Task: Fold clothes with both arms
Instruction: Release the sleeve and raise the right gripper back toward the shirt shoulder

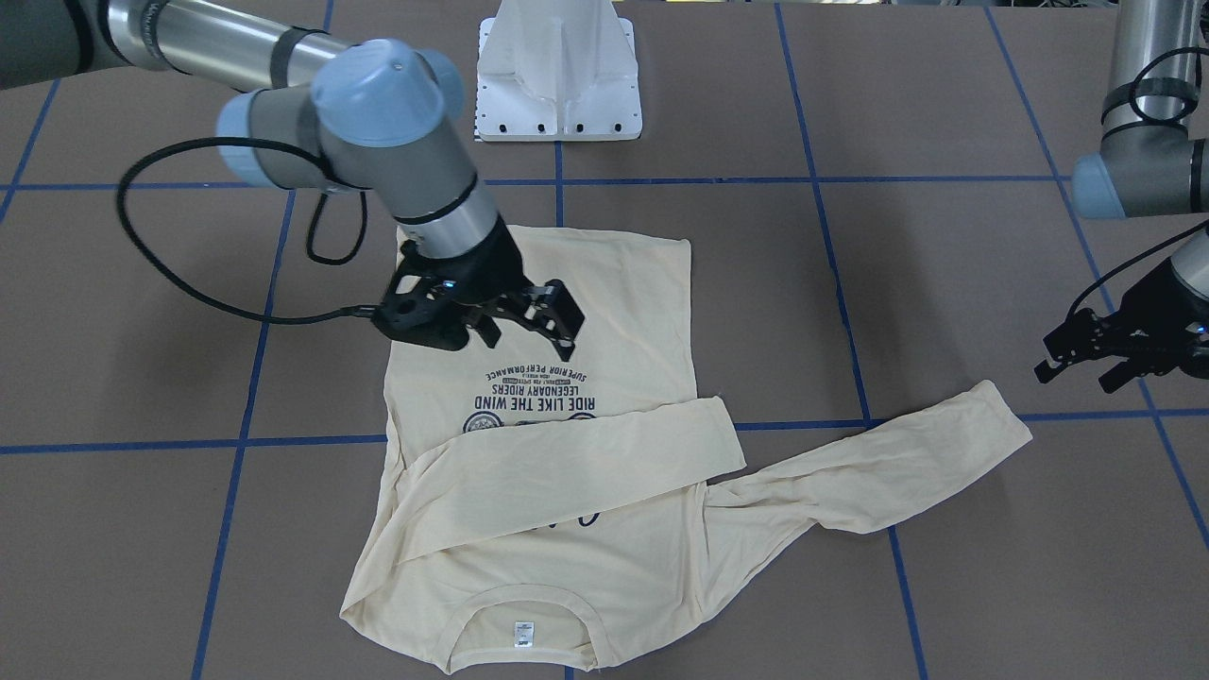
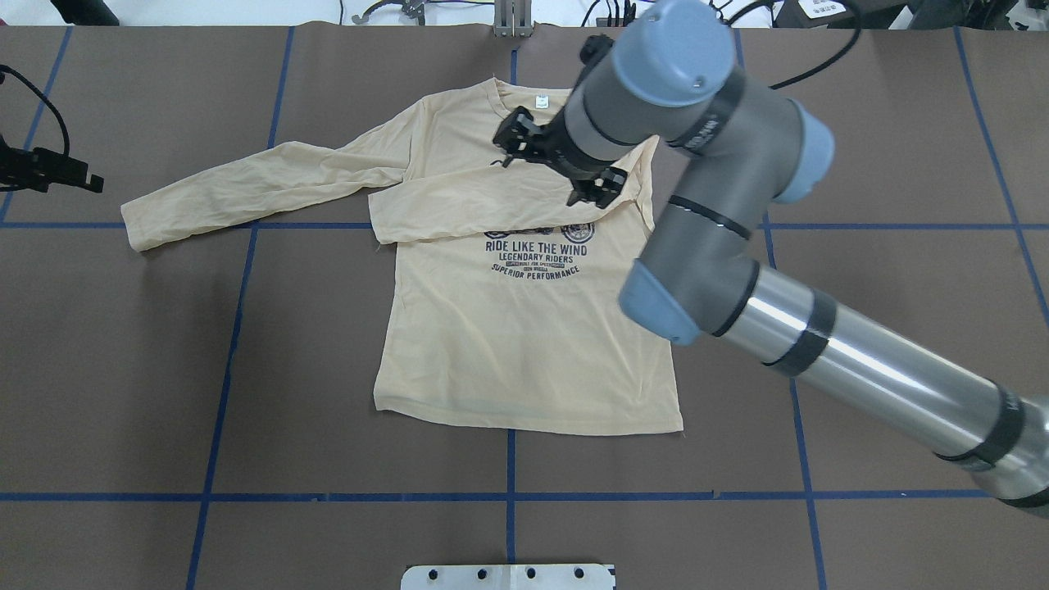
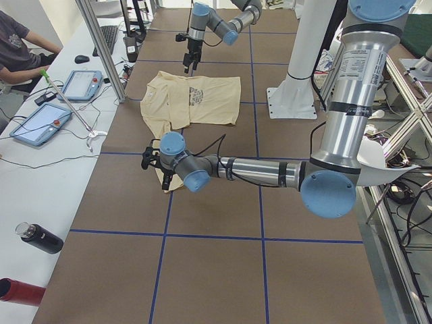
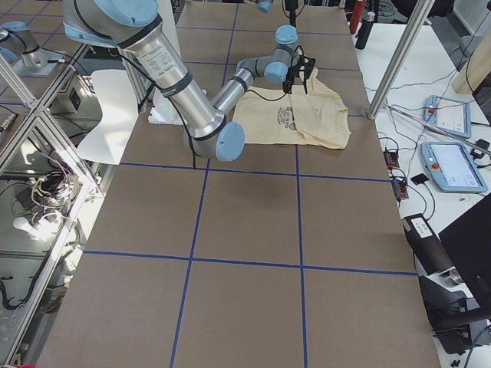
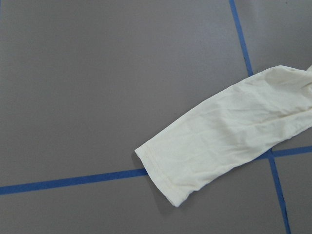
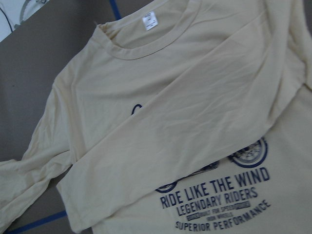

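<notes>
Shirt (image 2: 524, 344) lies flat and print up on the table (image 2: 123, 369), around its middle, with the collar toward the edge far from the robot. One sleeve (image 2: 492, 201) is folded across the chest. The other sleeve (image 2: 246, 184) runs lengthwise toward the table's end on the robot's left.

Left gripper (image 1: 1077, 368) hangs just beyond that cuff (image 5: 165, 170), jaws apart and empty. It looks the nearer arm for this sleeve.

Right gripper (image 1: 529, 331) hovers over the chest, jaws wide, holding nothing.

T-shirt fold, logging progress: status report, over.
Left gripper open, clear of T-shirt. Right gripper open above it. One sleeve folded across chest, other sleeve outstretched. Nothing obstructing.
</notes>
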